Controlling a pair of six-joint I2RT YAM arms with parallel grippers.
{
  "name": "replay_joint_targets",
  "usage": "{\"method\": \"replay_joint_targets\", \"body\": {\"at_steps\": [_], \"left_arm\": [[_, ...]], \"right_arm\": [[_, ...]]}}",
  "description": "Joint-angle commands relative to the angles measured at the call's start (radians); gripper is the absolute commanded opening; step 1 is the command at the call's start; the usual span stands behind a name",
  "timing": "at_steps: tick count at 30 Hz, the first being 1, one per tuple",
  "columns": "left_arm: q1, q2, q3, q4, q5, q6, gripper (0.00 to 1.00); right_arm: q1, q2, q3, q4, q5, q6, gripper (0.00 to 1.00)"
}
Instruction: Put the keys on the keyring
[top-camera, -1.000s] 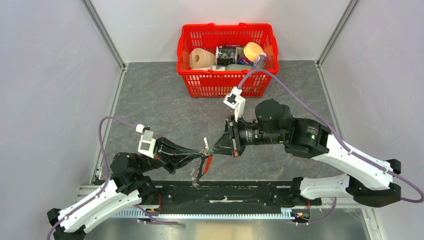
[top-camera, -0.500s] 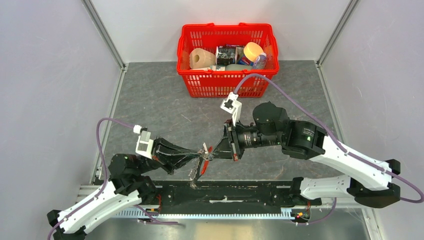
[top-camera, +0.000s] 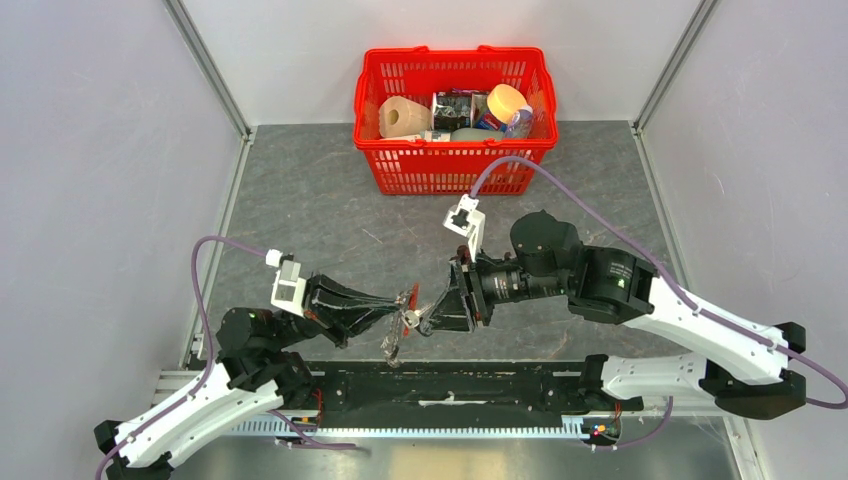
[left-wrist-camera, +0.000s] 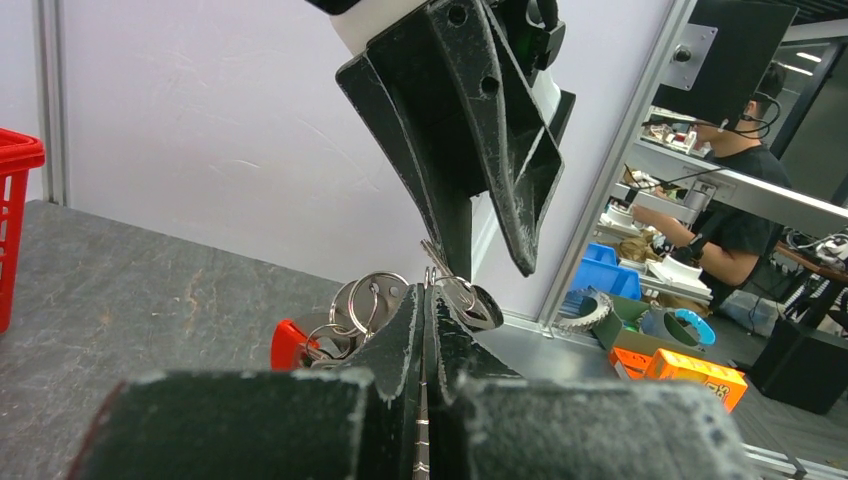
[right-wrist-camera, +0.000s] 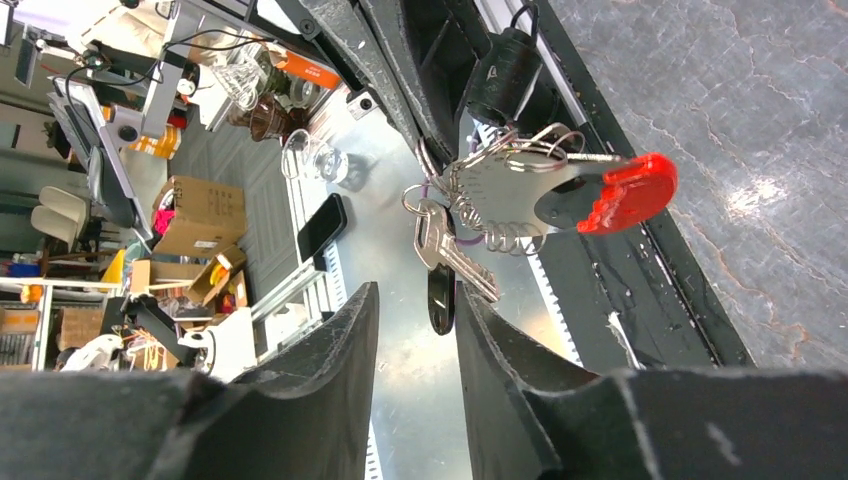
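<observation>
the left end effector (left-wrist-camera: 425, 310) is clenched on the keyring (right-wrist-camera: 515, 190), holding the bunch clear above the tabletop (top-camera: 300, 210) with the red strap (right-wrist-camera: 628, 192) jutting out to one side. the right end effector (left-wrist-camera: 492, 262) faces it with its jaws parted and a hanging key between them. the keys (right-wrist-camera: 440, 300), one small dark-headed piece, dangle under the bunch beside a plain silver key (right-wrist-camera: 455, 255). i cannot tell whether the dark one is fully threaded on.

the step in hand looks like letting go and clearing away. to do it well, the right arm should back off straight along its own axis, so a finger does not snag the hanging pieces. the left grip should hold firm and level. if the dark key proves loose, it is better pinched by its head than by its blade.

the left arm reaches low from its base, its forearm angled in toward the centre. the right arm is folded with its elbow out to the right and its wrist lying nearly level, pointing left. the two tips meet close together near the tabletop's near edge.
</observation>
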Motion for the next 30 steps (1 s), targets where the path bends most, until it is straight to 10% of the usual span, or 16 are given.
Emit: {"method": "replay_joint_targets", "body": {"at_steps": [1,30], "left_arm": [[0.002,-0.011,0.039,0.044,-0.029,0.035,0.02],[0.002,0.002,0.026,0.139,-0.016,-0.035,0.02]], "right_arm": [[0.004,-0.045,0.011,0.008,-0.017,-0.027,0.43],[0.003,0.090,0.187,-0.026,-0.002,-0.284,0.44]]}}
